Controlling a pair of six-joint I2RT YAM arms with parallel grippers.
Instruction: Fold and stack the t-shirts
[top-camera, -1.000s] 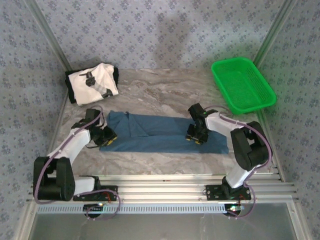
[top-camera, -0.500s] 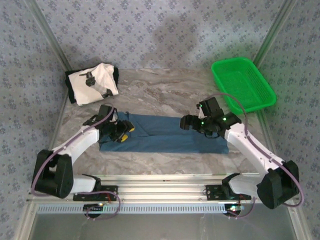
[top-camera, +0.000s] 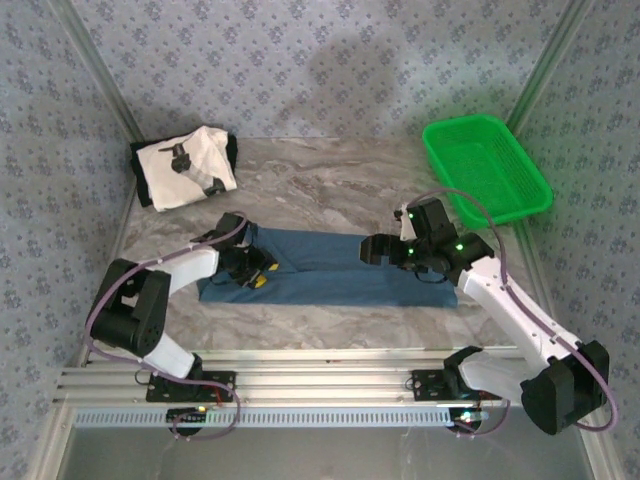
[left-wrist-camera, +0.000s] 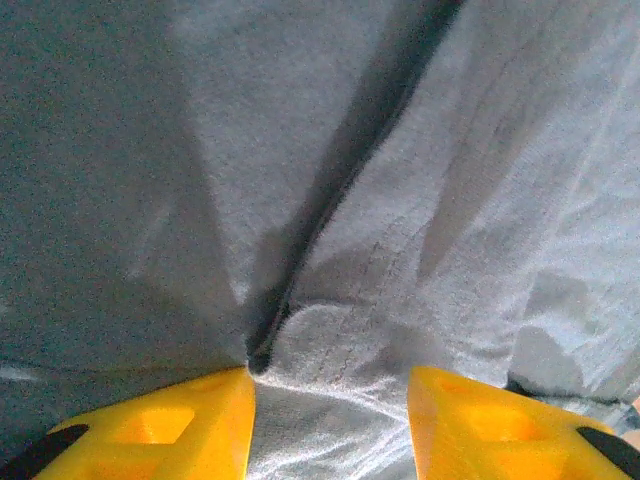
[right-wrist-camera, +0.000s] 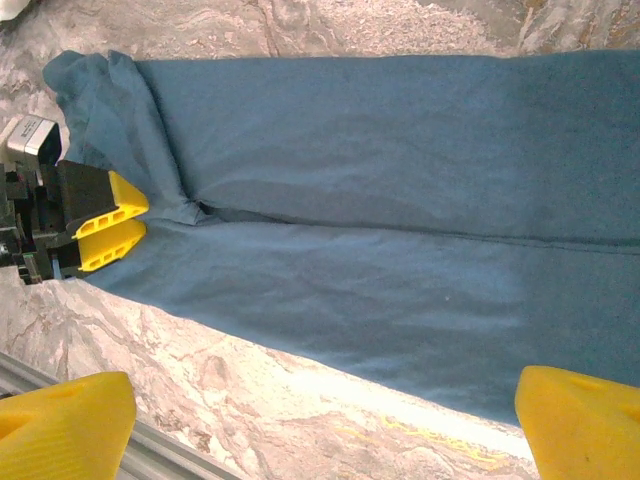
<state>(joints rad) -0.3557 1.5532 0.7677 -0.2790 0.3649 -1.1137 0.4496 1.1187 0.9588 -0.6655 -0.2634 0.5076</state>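
The dark teal t-shirt (top-camera: 330, 268) lies folded into a long strip across the table's middle. It also shows under the right wrist as the teal shirt (right-wrist-camera: 380, 200). The white printed t-shirt (top-camera: 185, 168) sits folded at the far left corner. My left gripper (top-camera: 257, 272) presses down on the teal shirt's left part. Its yellow fingers (left-wrist-camera: 190, 425) stand apart with a ridge of teal cloth (left-wrist-camera: 340, 340) between them. My right gripper (top-camera: 375, 250) hovers open above the shirt's right half. Its fingertips (right-wrist-camera: 70, 425) are spread wide with nothing between them, and the left gripper (right-wrist-camera: 108, 225) shows ahead.
A green plastic basket (top-camera: 487, 172) stands at the far right corner. Bare marble table (top-camera: 330, 180) lies between the two shirts. Aluminium rails (top-camera: 330, 378) run along the near edge by the arm bases.
The left gripper slid right from the shirt's left edge onto the cloth. The right gripper lifted off the shirt, opened wide, and its arm swung out to the right.
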